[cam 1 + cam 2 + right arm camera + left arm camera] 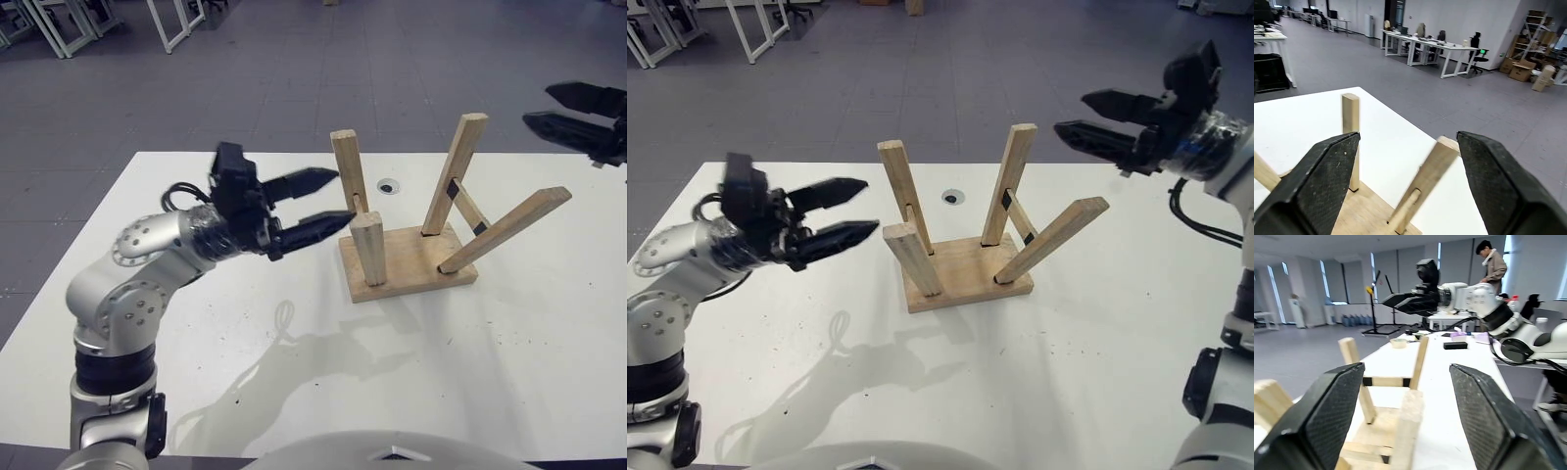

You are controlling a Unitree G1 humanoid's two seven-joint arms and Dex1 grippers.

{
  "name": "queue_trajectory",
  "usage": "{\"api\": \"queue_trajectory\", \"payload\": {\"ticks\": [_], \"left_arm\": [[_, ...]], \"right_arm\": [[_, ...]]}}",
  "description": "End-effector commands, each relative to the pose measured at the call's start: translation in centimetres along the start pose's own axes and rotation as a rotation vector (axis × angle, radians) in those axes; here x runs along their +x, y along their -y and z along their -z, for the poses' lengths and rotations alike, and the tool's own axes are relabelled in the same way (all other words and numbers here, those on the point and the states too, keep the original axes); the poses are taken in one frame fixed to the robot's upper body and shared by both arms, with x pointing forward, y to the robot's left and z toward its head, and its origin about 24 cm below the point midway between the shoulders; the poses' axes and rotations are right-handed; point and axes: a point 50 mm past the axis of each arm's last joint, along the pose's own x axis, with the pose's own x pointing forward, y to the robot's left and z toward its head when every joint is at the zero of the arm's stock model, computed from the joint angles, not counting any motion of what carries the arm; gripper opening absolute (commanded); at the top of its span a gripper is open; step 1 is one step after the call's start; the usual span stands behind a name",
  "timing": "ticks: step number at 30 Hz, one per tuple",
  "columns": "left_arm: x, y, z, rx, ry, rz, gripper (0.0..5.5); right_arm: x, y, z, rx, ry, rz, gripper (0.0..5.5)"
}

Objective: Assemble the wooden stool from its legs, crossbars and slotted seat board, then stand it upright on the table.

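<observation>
Pale wood stool (955,282) sits upside down near the middle of the white table (1097,372). Its seat board (970,262) lies flat on the tabletop, and four legs stick up and splay outward. The far-left leg (895,181) and far-right leg (1011,181) rise highest. The near-left leg (913,258) leans toward the near edge, and the near-right leg (1053,238) tilts steeply out to the right. A thin crossbar (1021,217) with dark bands at its ends joins the two right legs. The left gripper (870,206) hovers above the table just left of the stool. Its fingers are spread one above the other and hold nothing; the tips point at the left legs and stop short of touching them. The right gripper (1071,112) is raised at the far right, well apart from the stool, likewise spread wide and empty, its tips pointing left. A small dark round fitting (950,197) is set in the table just beyond the stool.
</observation>
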Motion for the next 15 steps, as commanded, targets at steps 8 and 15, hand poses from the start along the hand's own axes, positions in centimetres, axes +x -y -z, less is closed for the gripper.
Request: {"api": "queue_trajectory", "payload": {"ticks": [8, 15], "left_arm": [[1.9, -1.4, 4.2, -0.084, -0.106, 0.004, 3.22], [1.8, -1.9, 4.5, -0.145, -0.119, 0.099, 2.25]], "right_arm": [[-4.1, 3.5, 3.1, -0.01, -0.156, -0.001, 3.62], [-5.6, 3.2, 5.5, -0.014, -0.341, -0.143, 3.67]]}}
